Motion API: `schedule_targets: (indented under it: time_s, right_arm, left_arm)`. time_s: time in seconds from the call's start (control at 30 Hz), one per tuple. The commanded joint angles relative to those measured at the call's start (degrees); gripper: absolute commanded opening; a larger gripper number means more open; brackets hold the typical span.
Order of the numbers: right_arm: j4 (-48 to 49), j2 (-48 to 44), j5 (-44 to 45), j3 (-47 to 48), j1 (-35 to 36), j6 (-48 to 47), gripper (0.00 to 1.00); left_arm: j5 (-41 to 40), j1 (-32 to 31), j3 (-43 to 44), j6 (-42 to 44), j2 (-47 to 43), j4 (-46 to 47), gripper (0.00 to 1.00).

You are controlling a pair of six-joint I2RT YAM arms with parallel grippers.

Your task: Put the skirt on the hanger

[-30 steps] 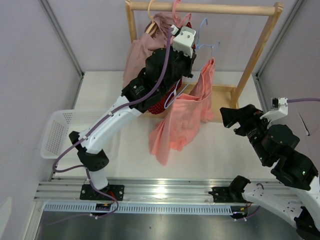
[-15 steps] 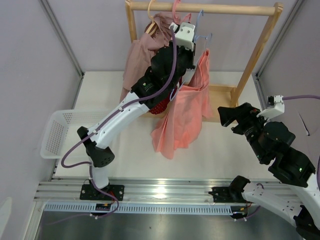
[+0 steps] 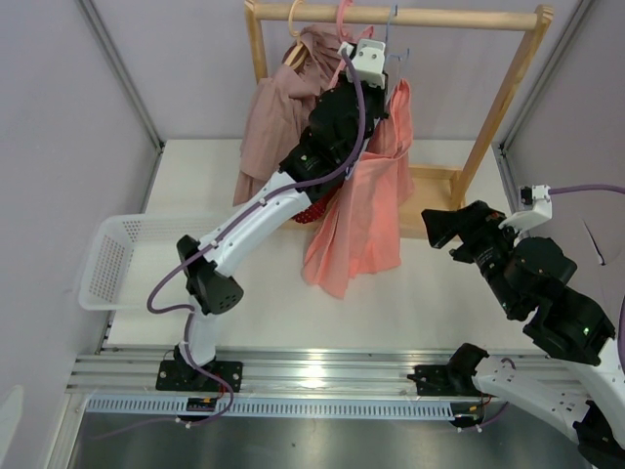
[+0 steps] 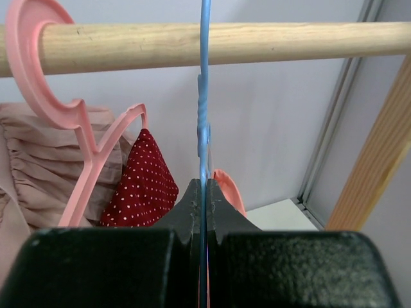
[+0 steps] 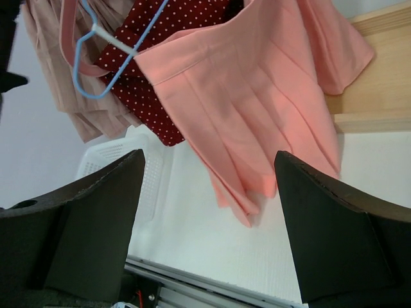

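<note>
My left gripper (image 3: pixel 376 76) is raised to the wooden rail (image 3: pixel 439 17) and is shut on the neck of the thin light-blue hanger (image 3: pixel 394 24). In the left wrist view the hanger (image 4: pixel 204 115) runs straight up from my shut gripper (image 4: pixel 204 192) and crosses the rail (image 4: pixel 270 40); its hook top is out of that view. The salmon-pink pleated skirt (image 3: pixel 366 205) hangs from the hanger, clear of the table. The right wrist view shows the skirt (image 5: pixel 257 96) and a hanger loop (image 5: pixel 90 77). My right gripper (image 3: pixel 439 227) is open and empty, right of the skirt.
A pink hanger (image 4: pixel 32 70) with a dark red dotted garment (image 4: pixel 141 186) and a mauve garment (image 3: pixel 278 107) hang on the rail to the left. The rack's wooden post (image 3: pixel 503 98) and base (image 5: pixel 372 109) stand to the right. A white basket (image 3: pixel 107 259) sits at the left.
My left arm has moved the hanger and skirt straight back, bringing the hook to the rail. The skirt's hem has moved back at about the same height. The right arm has barely moved.
</note>
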Motion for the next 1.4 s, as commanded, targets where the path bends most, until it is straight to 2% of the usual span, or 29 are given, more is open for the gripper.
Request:
schedule_targets:
  time_s: [0.0, 0.03, 0.27, 0.47, 0.6, 0.7, 0.97, 1.37]
  right_arm:
    - [0.95, -0.01, -0.44, -0.3, -0.16, -0.61, 0.87]
    - [0.69, -0.01, -0.44, -0.21, -0.16, -0.61, 0.87]
    - [0.42, -0.89, -0.7, -1.0, -0.25, -0.61, 0.87]
    - [0.69, -0.71, -2.02, -1.53, -0.16, -0.44, 0.86]
    - [0.77, -0.89, -2.29, -1.88, -0.25, -0.35, 0.86]
    - [0.95, -0.71, -2.9, -1.88, -0.16, -0.35, 0.86]
    - [1.04, -0.45, -3.25, -2.23, -0.25, -0.26, 0.86]
    - [1.13, -0.45, -3.52, -2.67, -0.16, -0.26, 0.86]
  left_arm:
    - [-0.46, 1.76, 4.31, -0.26, 1.85, 10.77, 0.0]
    - [-0.46, 1.94, 6.49, -0.53, 2.65, 11.03, 0.0]
    - [-0.73, 2.47, 7.04, -1.94, 4.86, 12.0, 0.0]
    - [-0.73, 2.47, 0.55, -2.29, 1.62, 18.67, 0.0]
    - [-0.82, 2.38, 0.89, -2.12, 0.99, 20.79, 0.0]
    - [-1.69, 2.38, 7.79, -0.8, 4.15, 19.13, 0.0]
    - [-1.61, 2.64, 8.0, -1.15, 5.39, 20.97, 0.0]
    - [2.88, 4.31, 10.29, -5.97, 10.22, 15.88, 0.0]
